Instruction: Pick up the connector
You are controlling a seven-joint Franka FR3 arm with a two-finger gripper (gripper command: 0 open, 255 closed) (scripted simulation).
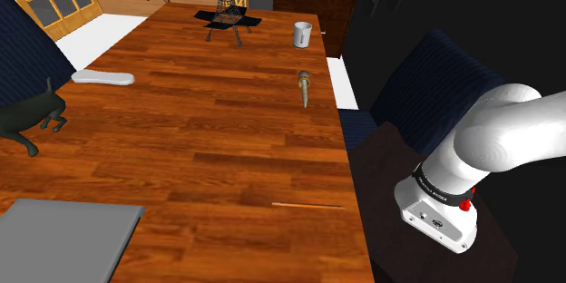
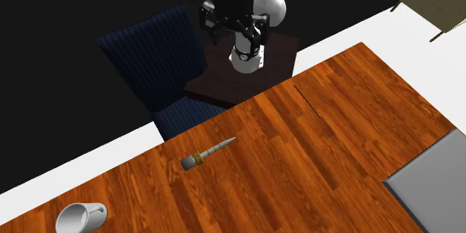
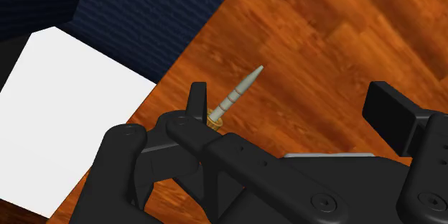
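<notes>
Gripper [image 2: 235, 39] over the stand, fingers spread, empty. Connector [image 3: 237, 95] lies flat near the table [image 2: 336, 142] edge. My worry is that an off-centre descent rolls the slim body away.

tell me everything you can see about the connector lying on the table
The connector is a slim grey pin, stepped and tapering to a point, with a gold-coloured ring next to a thicker dark grey cap end. It lies flat on its side on the wooden table, close to the edge by the dark blue chair. Nothing but the table touches it; the open gripper is well off it.
</notes>
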